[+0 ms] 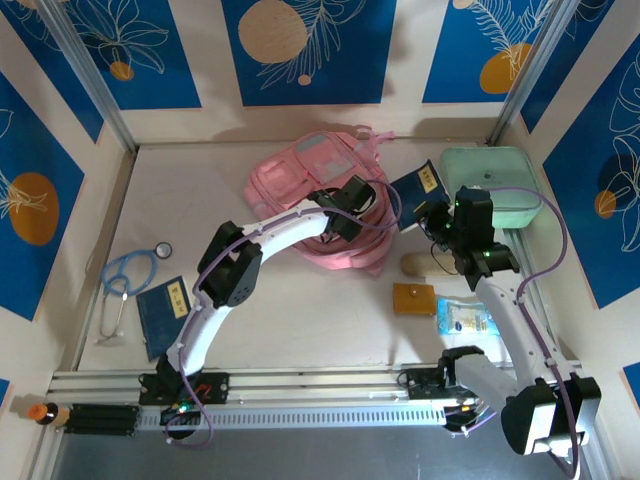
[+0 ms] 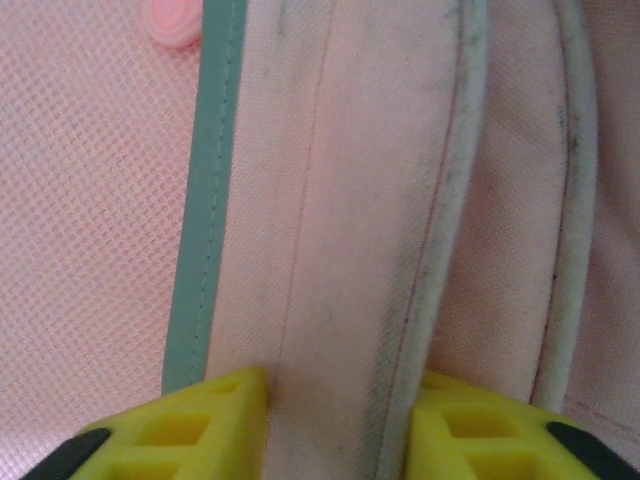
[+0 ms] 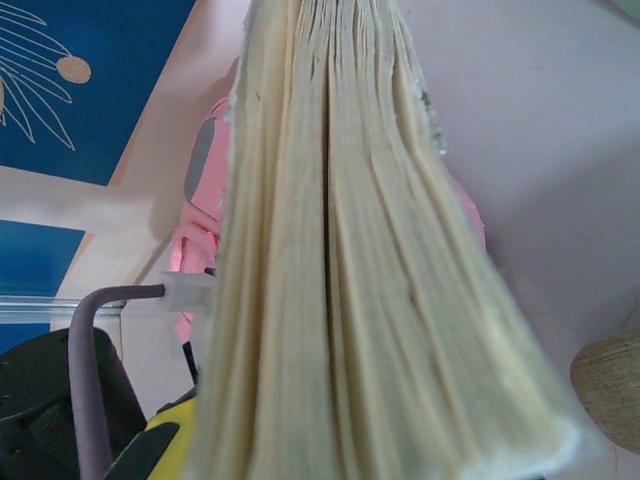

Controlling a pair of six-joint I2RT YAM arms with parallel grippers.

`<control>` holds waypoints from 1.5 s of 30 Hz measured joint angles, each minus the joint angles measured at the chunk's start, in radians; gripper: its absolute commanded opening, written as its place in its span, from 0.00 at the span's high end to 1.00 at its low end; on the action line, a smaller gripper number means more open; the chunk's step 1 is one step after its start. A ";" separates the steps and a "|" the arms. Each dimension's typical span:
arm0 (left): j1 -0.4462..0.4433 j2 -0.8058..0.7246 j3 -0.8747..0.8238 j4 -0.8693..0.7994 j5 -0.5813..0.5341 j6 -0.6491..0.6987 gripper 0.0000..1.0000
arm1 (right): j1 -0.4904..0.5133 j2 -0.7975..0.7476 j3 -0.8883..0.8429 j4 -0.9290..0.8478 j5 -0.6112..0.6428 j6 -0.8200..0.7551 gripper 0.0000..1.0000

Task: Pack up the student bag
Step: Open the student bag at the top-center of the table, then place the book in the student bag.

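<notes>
If the left end effector [image 2: 340, 400], closing on a fabric fold of the student bag [image 1: 300, 170], slips, the opening may fall shut and block the blue book [image 1: 421, 184] pinched by the right end effector [image 1: 440, 218]. Pink, soft, grey-trimmed, the bag lies slumped at the counter's [image 1: 300, 310] far edge, centre.

I can read no words or numbers. The blue book [image 1: 160, 315] on the table [image 1: 300, 320] bears a pale label [image 1: 178, 297] with dark marks too small to make out. So does the second blue book [image 1: 415, 188] in my right hand [image 1: 432, 212]. The packet [image 1: 465, 320] has blurred blue print.
</notes>
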State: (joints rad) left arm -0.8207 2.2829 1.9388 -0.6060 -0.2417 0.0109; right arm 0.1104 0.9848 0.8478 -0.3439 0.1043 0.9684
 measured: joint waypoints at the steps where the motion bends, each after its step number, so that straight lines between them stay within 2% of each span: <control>1: -0.001 0.000 0.001 -0.003 -0.003 -0.002 0.72 | -0.002 0.000 0.000 -0.003 0.001 0.000 1.00; 7: -0.002 -0.006 0.028 -0.049 -0.015 -0.019 0.92 | -0.019 -0.001 0.000 -0.024 0.016 -0.019 1.00; 11: 0.000 -0.042 0.025 -0.068 -0.021 -0.026 1.00 | -0.057 -0.014 0.000 -0.048 0.031 -0.043 1.00; 21: 0.016 -0.269 -0.073 -0.059 -0.110 -0.070 1.00 | -0.100 -0.046 -0.009 -0.065 0.020 -0.125 1.00; 27: 0.018 -0.351 -0.108 -0.045 -0.146 -0.092 1.00 | -0.097 -0.064 -0.087 0.004 -0.106 -0.137 1.00; 34: 0.018 -0.391 -0.134 -0.041 -0.145 -0.108 1.00 | -0.003 0.030 -0.192 0.203 -0.264 -0.049 1.00; 45: 0.018 -0.435 -0.155 -0.041 -0.136 -0.110 1.00 | 0.151 0.277 -0.168 0.435 -0.326 0.084 1.00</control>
State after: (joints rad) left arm -0.8028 1.8484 1.7836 -0.6468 -0.3779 -0.0994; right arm 0.2615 1.2613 0.6800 0.0906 -0.2218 1.0527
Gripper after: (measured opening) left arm 0.065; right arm 0.113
